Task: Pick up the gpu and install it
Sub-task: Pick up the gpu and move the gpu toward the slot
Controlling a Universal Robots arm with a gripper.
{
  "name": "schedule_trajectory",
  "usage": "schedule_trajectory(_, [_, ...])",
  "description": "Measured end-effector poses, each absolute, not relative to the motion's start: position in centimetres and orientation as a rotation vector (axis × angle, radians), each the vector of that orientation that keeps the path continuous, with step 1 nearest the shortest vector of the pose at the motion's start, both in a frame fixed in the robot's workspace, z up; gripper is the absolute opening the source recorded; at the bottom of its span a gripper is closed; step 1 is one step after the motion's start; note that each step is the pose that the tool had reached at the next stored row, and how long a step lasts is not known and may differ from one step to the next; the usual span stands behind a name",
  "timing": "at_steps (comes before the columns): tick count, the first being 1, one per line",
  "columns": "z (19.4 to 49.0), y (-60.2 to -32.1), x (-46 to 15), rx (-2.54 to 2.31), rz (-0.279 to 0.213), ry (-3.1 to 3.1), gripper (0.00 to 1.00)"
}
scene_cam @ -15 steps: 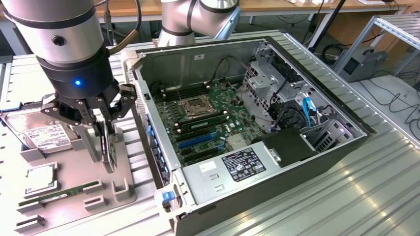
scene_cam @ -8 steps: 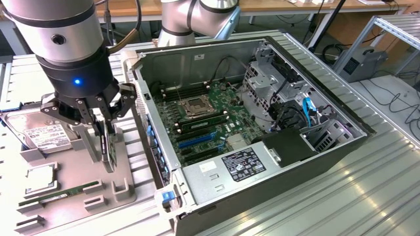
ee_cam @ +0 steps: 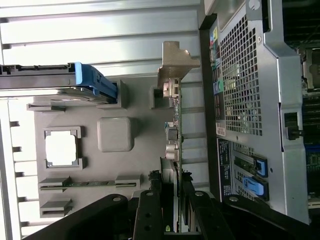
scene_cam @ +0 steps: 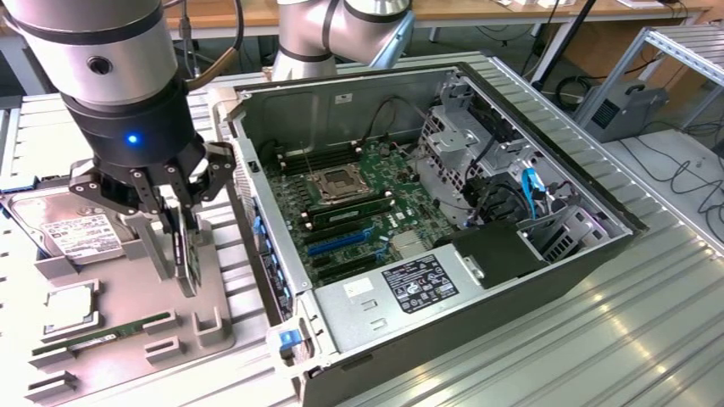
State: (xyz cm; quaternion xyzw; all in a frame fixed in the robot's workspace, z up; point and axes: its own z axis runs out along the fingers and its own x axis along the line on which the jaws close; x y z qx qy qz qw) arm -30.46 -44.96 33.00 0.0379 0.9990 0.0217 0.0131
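Above the gray tray (scene_cam: pixel 114 343), tool (scene_cam: pixel 172 209) pinching upright gpu (scene_cam: pixel 186 263), beside open computer case (scene_cam: pixel 487 288)

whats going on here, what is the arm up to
The arm's gripper is shut on the gpu, a black card standing on edge at the grey parts holder, beside the open computer case. The card is not in the case yet. Whether it is clear of the holder is hard to tell.

Ribbed metal table (scene_cam: pixel 633 339) carrying two loads.
An open computer case (scene_cam: pixel 339 106) lies on its side toward the exterior view's right; just beside it, to the left, sits a grey parts tray (scene_cam: pixel 136 288).
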Motion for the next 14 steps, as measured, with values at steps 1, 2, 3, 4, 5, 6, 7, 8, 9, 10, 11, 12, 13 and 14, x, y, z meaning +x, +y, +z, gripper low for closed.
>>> schedule_trajectory(1, [33.01, -44.95, -30.46, 0.118, 0.068, 3.112, 0.26])
schedule_trajectory(2, [33.04, -44.96, -30.46, 0.118, 0.067, 3.113, 0.26])
schedule_trajectory(3, [33.06, -44.95, -30.46, 0.118, 0.067, 3.112, 0.26])
schedule_trajectory(4, [33.08, -44.96, -30.46, 0.118, 0.068, 3.112, 0.26])
schedule_trajectory(5, [33.10, -44.96, -30.46, 0.118, 0.068, 3.112, 0.26])
schedule_trajectory(6, [33.11, -44.96, -30.46, 0.118, 0.068, 3.112, 0.26])
schedule_trajectory(7, [33.14, -44.95, -30.46, 0.118, 0.068, 3.112, 0.26])
schedule_trajectory(8, [33.16, -44.96, -30.46, 0.118, 0.067, 3.112, 0.26])
schedule_trajectory(9, [33.18, -44.96, -30.46, 0.118, 0.067, 3.112, 0.26])
schedule_trajectory(10, [33.20, -44.96, -30.46, 0.118, 0.067, 3.112, 0.26])
schedule_trajectory(11, [33.22, -44.96, -30.46, 0.118, 0.068, 3.112, 0.26])
schedule_trajectory(12, [33.24, -44.96, -30.46, 0.118, 0.067, 3.113, 0.26])
schedule_trajectory(13, [33.26, -44.96, -30.46, 0.118, 0.067, 3.112, 0.26])
schedule_trajectory(14, [33.28, -44.96, -30.46, 0.118, 0.067, 3.112, 0.26])
